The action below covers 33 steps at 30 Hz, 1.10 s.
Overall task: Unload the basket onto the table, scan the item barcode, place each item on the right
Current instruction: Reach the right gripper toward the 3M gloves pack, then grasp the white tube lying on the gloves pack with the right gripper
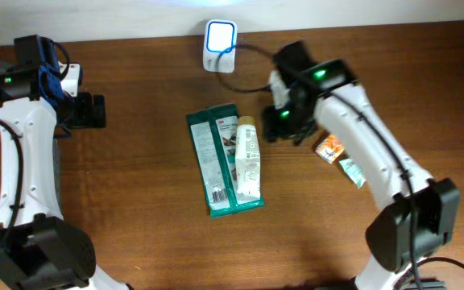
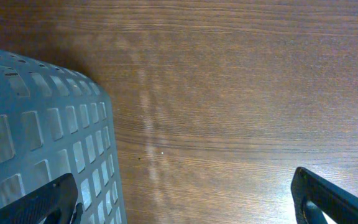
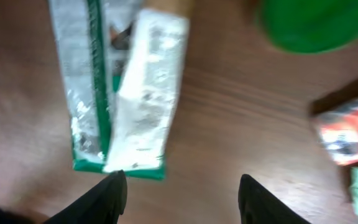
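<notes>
On the table [image 1: 135,201], flat on a green packet [image 1: 214,161]: white tube [image 1: 248,159], long axis pointing roughly toward the scanner [image 1: 220,36]. Just right of its capped end, right gripper [image 1: 284,121], parted and seemingly empty (wrist view blurred). Left gripper [image 1: 93,111] spread wide, empty, well off to the left; likely a right-arm job.

**Blurred, Cropped, Unreadable**

Smeared by blur in the right wrist view: green pack [image 3: 73,74] and white tube [image 3: 148,81], both cropped at 12 o'clock; orange packet [image 3: 347,134] cropped at 3. Lettering unreadable overhead. Basket [image 2: 42,124] cropped at 8 o'clock.
</notes>
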Each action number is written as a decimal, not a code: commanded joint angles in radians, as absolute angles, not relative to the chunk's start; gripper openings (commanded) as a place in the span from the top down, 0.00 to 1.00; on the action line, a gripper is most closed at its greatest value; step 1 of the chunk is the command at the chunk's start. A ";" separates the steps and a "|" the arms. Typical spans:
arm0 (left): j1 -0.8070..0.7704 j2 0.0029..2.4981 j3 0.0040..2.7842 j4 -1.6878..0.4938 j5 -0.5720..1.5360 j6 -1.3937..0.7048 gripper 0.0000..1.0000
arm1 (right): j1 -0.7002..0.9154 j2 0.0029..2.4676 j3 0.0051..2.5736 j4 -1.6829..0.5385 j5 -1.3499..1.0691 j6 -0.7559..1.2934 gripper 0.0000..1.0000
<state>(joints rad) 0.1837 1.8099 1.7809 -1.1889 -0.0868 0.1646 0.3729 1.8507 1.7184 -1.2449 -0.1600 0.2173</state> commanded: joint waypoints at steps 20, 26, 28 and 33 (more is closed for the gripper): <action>0.186 1.789 1.780 -1.189 -0.094 0.174 0.01 | 0.652 2.060 1.380 -0.824 -0.238 0.510 0.93; 0.186 1.789 1.780 -1.189 -0.094 0.174 0.01 | 0.645 2.009 1.494 -0.882 -0.259 0.426 0.82; 0.186 1.789 1.780 -1.189 -0.094 0.174 0.01 | 0.626 1.973 1.569 -0.945 -0.258 0.423 0.80; 0.186 1.789 1.780 -1.189 -0.094 0.174 0.01 | 0.457 1.893 1.668 -1.091 -0.240 0.423 0.69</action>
